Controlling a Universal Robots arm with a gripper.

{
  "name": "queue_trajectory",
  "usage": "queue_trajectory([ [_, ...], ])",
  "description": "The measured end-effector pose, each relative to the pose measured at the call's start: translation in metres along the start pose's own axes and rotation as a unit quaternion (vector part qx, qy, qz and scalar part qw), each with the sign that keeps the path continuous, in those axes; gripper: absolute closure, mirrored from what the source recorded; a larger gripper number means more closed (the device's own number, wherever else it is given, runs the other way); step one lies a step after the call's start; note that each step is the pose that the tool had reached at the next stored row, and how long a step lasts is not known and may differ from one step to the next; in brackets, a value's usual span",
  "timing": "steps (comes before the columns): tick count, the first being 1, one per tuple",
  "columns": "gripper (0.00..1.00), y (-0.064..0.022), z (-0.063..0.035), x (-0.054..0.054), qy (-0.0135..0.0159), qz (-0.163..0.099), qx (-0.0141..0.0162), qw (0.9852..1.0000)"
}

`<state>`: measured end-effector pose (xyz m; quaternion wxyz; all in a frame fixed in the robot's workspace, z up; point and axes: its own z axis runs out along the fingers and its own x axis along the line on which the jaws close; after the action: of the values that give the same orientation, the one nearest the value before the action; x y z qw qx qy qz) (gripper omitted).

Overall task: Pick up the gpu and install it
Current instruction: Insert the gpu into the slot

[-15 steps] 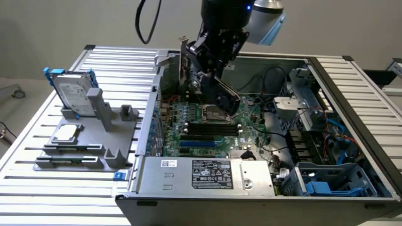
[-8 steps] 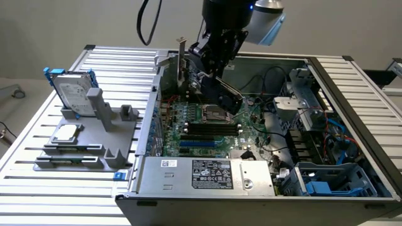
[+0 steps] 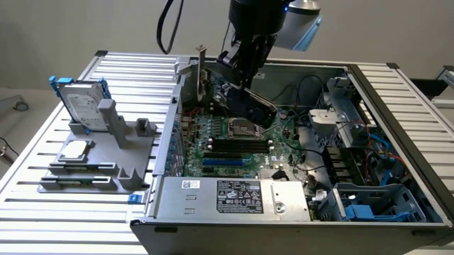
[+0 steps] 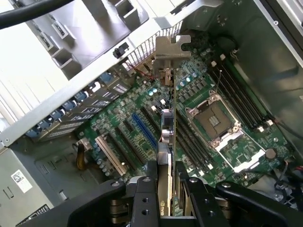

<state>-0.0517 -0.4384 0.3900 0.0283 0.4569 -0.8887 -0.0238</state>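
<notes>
Gripper [image 4: 166,189] fingers pinch the gpu [image 4: 167,125], card edge-on and upright. It sits over the motherboard [image 4: 199,87] inside the open case [image 3: 404,122], with the bracket end near the case's left wall.

Part of "NVIDIA" on the gpu's edge; otherwise only unreadable fine print on the power supply label [image 3: 240,195] and a small code sticker [image 4: 18,178]

Gripper [image 4: 166,189] is matte black: two blocky fingers [image 4: 143,198] with small screw holes in their faces. The wrist joint [image 3: 299,21] above it is silver-grey with a light blue cap. A black cable [image 3: 160,27] loops off the arm.
</notes>
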Motion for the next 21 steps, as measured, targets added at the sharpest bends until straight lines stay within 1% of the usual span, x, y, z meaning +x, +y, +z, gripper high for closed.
queue_trajectory([
  [5,0.74,-0.0007,0.0016,0.000,0.0024,-0.035,0.0010,0.9994],
  [9,0.74,-0.0016,0.0028,-0.001,0.0043,-0.063,0.0018,0.9980],
  [12,0.74,-0.0023,0.0037,-0.002,0.0057,-0.083,0.0024,0.9966],
  [14,0.74,-0.0027,0.0045,-0.002,0.0067,-0.097,0.0028,0.9953],
  [16,0.74,-0.0029,0.0056,-0.002,0.0079,-0.113,0.0033,0.9935],
  [19,0.74,-0.0032,0.0083,-0.002,0.0095,-0.139,0.0040,0.9902],
  [21,0.74,-0.0033,0.0106,-0.002,0.0107,-0.156,0.0045,0.9876],
])
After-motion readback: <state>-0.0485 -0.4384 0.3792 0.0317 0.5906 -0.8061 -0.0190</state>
